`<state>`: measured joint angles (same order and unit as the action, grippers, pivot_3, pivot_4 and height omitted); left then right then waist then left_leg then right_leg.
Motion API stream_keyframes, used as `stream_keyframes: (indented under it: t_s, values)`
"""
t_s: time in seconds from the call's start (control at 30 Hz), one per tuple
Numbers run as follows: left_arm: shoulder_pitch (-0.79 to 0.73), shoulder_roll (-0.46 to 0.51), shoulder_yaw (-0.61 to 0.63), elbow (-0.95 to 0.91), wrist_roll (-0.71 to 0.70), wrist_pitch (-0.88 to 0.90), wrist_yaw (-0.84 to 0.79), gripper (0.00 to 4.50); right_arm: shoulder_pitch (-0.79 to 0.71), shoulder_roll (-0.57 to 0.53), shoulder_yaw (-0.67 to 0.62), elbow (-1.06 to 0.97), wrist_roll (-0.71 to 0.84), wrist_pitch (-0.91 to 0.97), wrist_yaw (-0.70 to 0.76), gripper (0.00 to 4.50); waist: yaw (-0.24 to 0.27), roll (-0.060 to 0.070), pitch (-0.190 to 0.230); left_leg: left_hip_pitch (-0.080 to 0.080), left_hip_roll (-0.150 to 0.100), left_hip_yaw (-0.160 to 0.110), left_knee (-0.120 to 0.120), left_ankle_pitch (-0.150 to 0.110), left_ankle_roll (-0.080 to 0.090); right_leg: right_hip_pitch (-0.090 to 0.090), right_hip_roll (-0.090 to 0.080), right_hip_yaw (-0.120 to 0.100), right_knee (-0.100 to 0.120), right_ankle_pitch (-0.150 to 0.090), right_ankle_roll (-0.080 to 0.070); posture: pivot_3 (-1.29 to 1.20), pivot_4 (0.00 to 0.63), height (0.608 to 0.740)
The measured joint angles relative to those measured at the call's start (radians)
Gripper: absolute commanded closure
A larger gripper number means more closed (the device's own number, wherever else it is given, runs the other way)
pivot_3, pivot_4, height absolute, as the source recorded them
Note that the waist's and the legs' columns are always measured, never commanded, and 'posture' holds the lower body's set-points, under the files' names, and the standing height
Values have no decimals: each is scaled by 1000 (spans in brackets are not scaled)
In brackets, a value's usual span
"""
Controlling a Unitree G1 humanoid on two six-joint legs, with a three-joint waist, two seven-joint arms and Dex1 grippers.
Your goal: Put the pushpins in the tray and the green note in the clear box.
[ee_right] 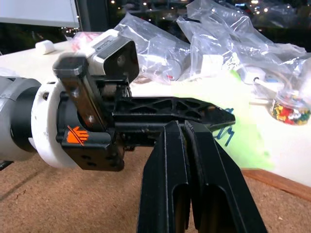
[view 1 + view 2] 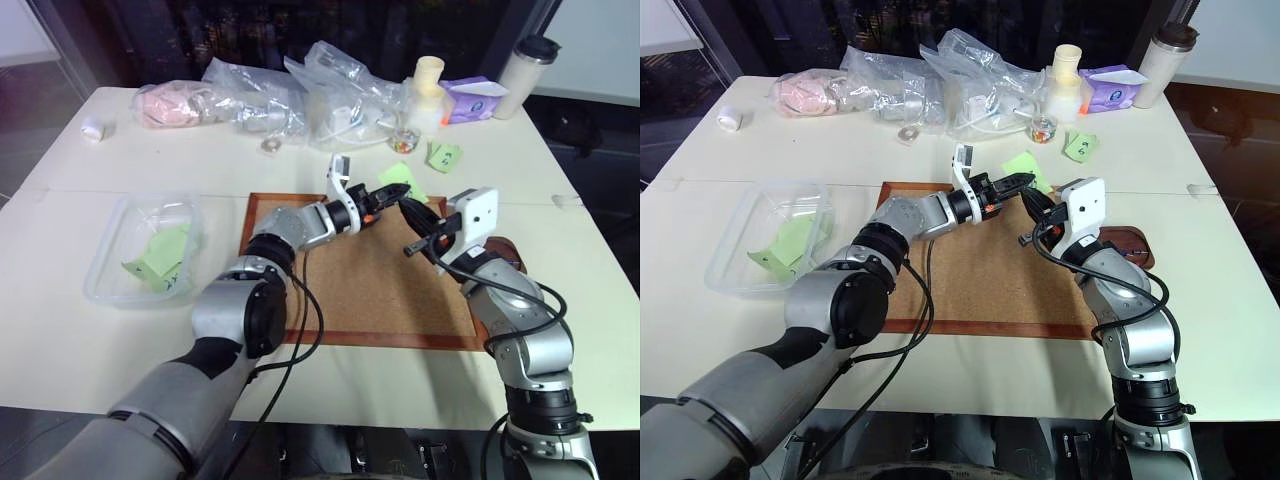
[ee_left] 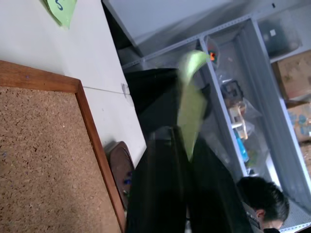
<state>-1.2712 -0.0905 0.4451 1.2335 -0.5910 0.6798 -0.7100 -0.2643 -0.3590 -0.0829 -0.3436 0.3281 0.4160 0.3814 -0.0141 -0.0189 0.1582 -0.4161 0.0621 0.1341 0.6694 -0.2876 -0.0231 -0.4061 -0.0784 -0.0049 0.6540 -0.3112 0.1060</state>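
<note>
My left gripper (image 2: 393, 191) is shut on the lower edge of the green note (image 2: 401, 176), which it holds over the far edge of the cork board (image 2: 370, 290). In the left wrist view the green note (image 3: 190, 107) stands up from between the fingers (image 3: 167, 160). My right gripper (image 2: 409, 249) is shut just beside it, over the board; I cannot tell whether it holds anything. The dark brown tray (image 2: 508, 247) lies at the board's right edge, partly behind my right arm. The clear box (image 2: 110, 270), left of the board, has green paper in it. The pushpins can be made out in the small glass jar.
Another green note (image 2: 444, 155) lies beyond the board. Crumpled plastic bags (image 2: 300, 90), a small glass jar (image 2: 402, 141), a white bottle (image 2: 428, 85), a purple packet (image 2: 476, 98) and a tumbler (image 2: 525, 72) line the far side. A person's head (image 3: 262, 199) shows in the left wrist view.
</note>
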Motion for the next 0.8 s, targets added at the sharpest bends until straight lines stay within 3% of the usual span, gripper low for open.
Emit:
stream_keyframes:
  t_s: [0.4, 0.8]
  values:
    - [-6, 8, -39, 0, 51, -19, -5, 4470, -10, 8, -17, 0, 26, 3, -9, 4500, 0, 0, 0, 0, 0, 0, 0, 0, 0, 0, 0, 0, 1, 0, 0, 0, 150, 735]
    - [9, 22, -122, -16, 152, -55, -31, 4470, -4, 28, -151, -59, 129, 61, -85, 4500, 3, 0, 0, 0, 0, 0, 0, 0, 0, 0, 0, 0, 1, 0, 0, 0, 150, 735]
